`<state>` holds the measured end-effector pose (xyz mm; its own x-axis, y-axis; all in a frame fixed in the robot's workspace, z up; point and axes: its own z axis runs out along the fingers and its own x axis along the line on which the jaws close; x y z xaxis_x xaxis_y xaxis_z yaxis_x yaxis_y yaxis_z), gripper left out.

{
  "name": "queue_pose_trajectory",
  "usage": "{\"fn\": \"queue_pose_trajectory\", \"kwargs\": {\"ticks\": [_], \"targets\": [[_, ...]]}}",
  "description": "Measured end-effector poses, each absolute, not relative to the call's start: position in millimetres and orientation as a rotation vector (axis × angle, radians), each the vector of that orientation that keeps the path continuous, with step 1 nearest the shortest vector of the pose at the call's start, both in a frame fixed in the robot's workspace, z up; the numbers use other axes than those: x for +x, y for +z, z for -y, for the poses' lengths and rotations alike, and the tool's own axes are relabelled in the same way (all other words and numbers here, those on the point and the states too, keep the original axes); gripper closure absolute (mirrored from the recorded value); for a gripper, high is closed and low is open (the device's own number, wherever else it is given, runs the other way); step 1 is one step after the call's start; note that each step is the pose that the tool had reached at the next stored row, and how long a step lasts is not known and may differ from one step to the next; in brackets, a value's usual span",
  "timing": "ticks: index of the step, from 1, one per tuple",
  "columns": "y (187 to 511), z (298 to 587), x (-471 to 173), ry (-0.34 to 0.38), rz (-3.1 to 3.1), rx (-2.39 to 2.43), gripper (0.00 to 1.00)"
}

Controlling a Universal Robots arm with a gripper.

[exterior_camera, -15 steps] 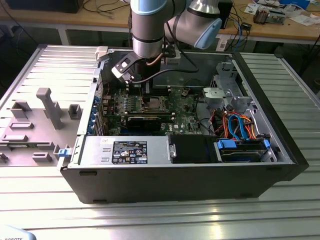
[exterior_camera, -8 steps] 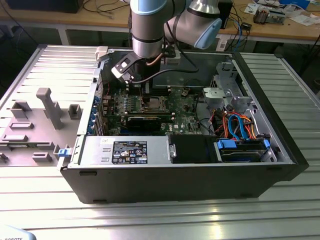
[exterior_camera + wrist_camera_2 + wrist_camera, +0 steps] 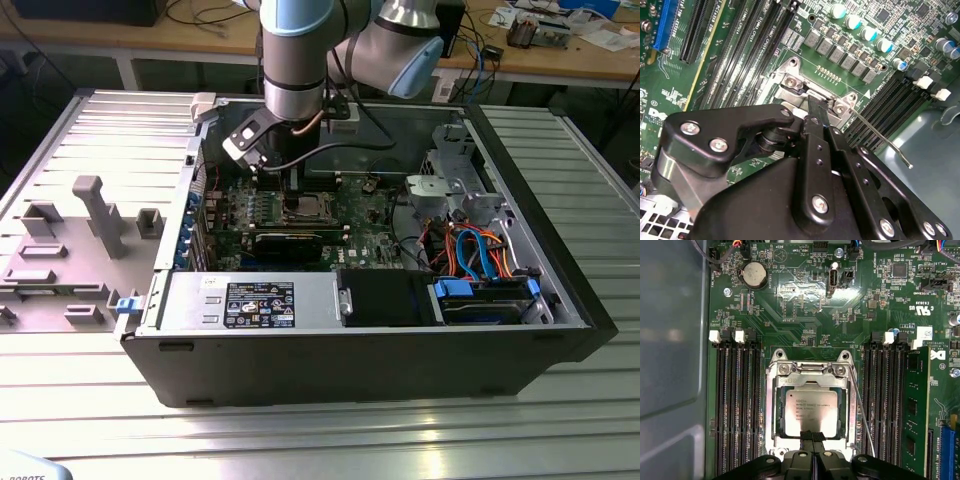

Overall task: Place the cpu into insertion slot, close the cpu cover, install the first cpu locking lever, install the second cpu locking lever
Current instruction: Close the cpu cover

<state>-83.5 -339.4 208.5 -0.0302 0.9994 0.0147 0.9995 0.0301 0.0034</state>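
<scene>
The cpu (image 3: 810, 412), a flat square chip with a dull silver top bearing print, sits level in the insertion slot (image 3: 780, 412). The cpu cover (image 3: 771, 405), a silvery frame plate, lies flat around it. One locking lever (image 3: 862, 415), a thin wire rod, angles away from the socket with its end free.

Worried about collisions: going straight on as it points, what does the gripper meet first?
Likely the cpu cover's near edge, beside the seated cpu; the gripper may already touch it.
</scene>
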Motion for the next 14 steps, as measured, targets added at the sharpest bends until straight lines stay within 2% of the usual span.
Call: {"fn": "queue_pose_trajectory", "kwargs": {"ticks": [14], "targets": [[213.2, 339.4, -86.4, -0.024, 2.247, -2.180, 0.89]]}}
